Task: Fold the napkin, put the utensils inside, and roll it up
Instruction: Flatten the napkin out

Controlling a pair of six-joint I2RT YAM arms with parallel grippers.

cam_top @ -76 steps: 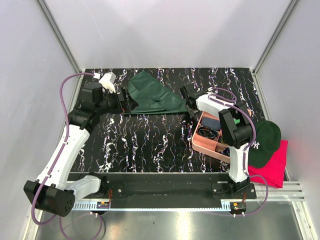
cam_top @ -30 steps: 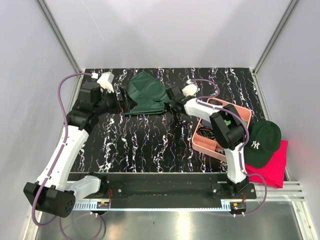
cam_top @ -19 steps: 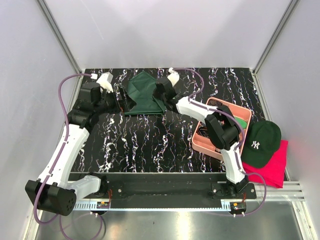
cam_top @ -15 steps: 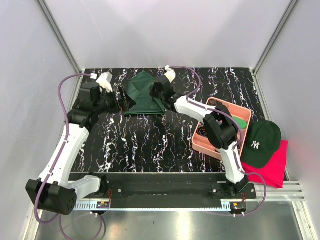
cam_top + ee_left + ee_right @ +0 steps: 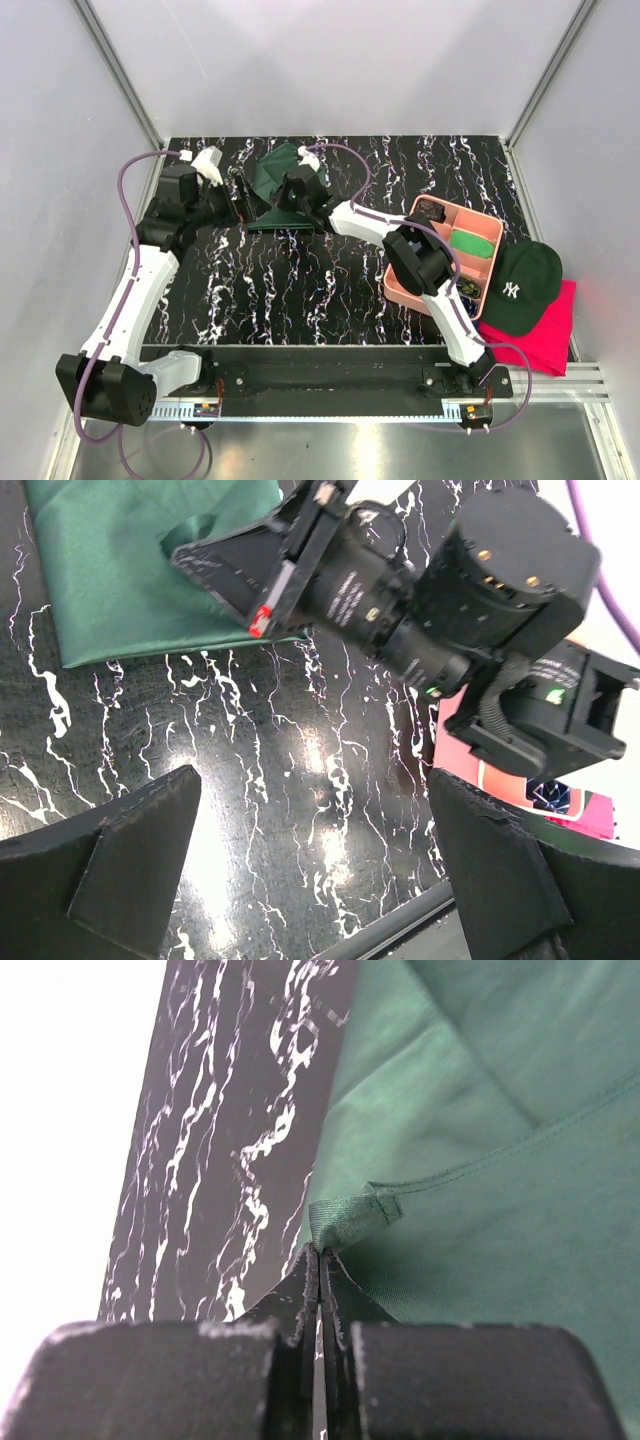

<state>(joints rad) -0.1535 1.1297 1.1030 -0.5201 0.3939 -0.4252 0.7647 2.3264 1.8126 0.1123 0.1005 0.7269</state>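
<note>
Folding underway: my right gripper clamps the dark green cloth napkin at eleven o'clock, left gripper apart; utensils, rolling remain.

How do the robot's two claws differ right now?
The left gripper is wide open and empty; the right gripper is shut, pinching a corner of the napkin. The left gripper is over bare table; the right gripper is over the napkin. Both are black.
</note>
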